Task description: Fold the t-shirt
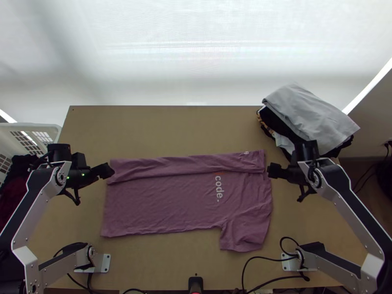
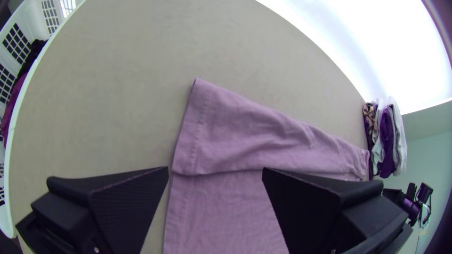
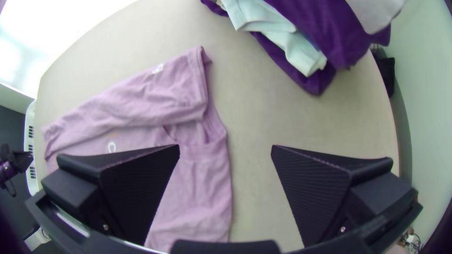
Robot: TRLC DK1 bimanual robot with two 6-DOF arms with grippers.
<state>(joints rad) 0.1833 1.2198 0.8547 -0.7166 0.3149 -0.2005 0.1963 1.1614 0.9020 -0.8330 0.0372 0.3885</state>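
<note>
T-shirt (image 1: 161,203): lying on the surface (image 1: 171,127), its far long side folded over in a strip, the rest spread, one sleeve (image 1: 245,232) out on the near side. Left claw (image 1: 109,170): released, fingers wide apart, at the hem end by the folded strip; contact with the cloth I cannot tell. Right claw (image 1: 272,170): likewise parted and holding nothing, just beside the collar end. Stacked clothes (image 1: 313,115) sit at the far right.
</note>
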